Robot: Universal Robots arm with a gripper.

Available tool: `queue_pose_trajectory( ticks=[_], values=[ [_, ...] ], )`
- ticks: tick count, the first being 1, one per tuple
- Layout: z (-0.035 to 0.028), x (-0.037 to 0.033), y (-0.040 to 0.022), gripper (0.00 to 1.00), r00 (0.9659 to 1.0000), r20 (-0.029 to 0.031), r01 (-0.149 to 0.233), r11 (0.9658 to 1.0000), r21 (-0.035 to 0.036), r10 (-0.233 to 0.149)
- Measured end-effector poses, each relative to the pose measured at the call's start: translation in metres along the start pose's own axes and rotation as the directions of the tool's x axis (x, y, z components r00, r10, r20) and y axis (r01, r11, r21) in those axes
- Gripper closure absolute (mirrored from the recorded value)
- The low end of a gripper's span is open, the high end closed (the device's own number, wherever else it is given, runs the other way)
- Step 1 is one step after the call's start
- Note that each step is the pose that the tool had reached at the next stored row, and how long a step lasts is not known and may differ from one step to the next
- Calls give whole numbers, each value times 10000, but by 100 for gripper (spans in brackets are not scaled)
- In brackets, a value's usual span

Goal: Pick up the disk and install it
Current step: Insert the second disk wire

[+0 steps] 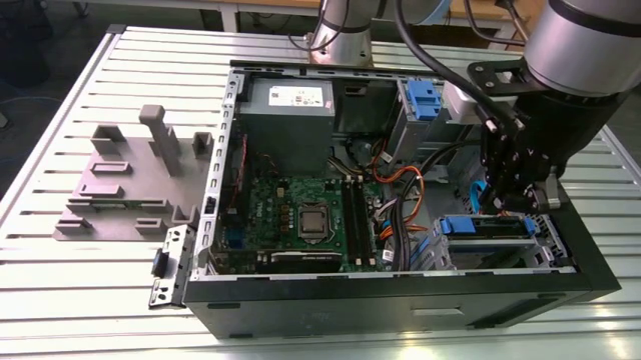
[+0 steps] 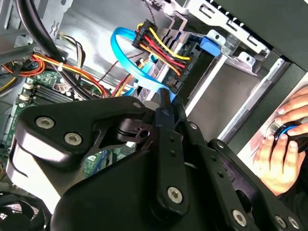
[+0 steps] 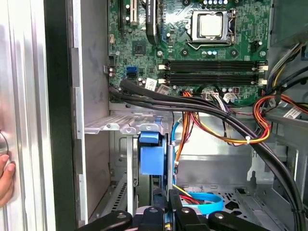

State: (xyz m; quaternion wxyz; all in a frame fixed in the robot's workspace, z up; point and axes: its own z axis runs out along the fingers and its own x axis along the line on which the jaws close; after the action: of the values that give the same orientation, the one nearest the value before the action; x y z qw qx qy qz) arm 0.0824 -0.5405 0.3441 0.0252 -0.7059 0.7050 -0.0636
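Blue-framed disk (image 1: 486,227) sits seated in the computer case (image 1: 401,300) bay. Gripper (image 1: 521,199) hovers just above it; fingers are nearly closed.

We see our arm (image 1: 581,45) as a thick silver-grey tube with a black wrist block below it, and black cables (image 1: 440,52) looping along it. Our gripper (image 1: 521,196) is matte black, built of flat linked bars joined by round silver screws (image 2: 174,194). Its rounded housing (image 2: 72,130) carries two more silver screws.

Disk (image 1: 488,226) mostly hidden in bay
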Motion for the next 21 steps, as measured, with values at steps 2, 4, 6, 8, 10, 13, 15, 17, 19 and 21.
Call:
queue_pose_trajectory(
  ticks=[2, 4, 6, 8, 10, 13, 15, 17, 19, 21],
  values=[
    [9, 2, 2, 84, 10000, 28, -6, 10000, 10, 6],
    [19, 4, 3, 84, 10000, 51, -9, 10000, 24, 9],
    [25, 9, 4, 84, 10000, 80, -14, 10000, 38, 14],
    [29, 14, 5, 84, 10000, 85, -17, 10000, 72, 16],
    [35, 20, 6, 84, 10000, 88, -20, 9999, 125, 19],
    [48, 39, 11, 84, 10000, 92, -24, 9998, 194, 23],
    [61, 58, 15, 84, 9999, 131, -32, 9997, 233, 29],
    [73, 80, 20, 84, 9998, 175, -41, 9996, 280, 36],
    [81, 109, 25, 84, 9996, 273, -58, 9995, 317, 50],
    [86, 135, 28, 84, 9991, 426, -83, 9994, 336, 69]
  ],
)
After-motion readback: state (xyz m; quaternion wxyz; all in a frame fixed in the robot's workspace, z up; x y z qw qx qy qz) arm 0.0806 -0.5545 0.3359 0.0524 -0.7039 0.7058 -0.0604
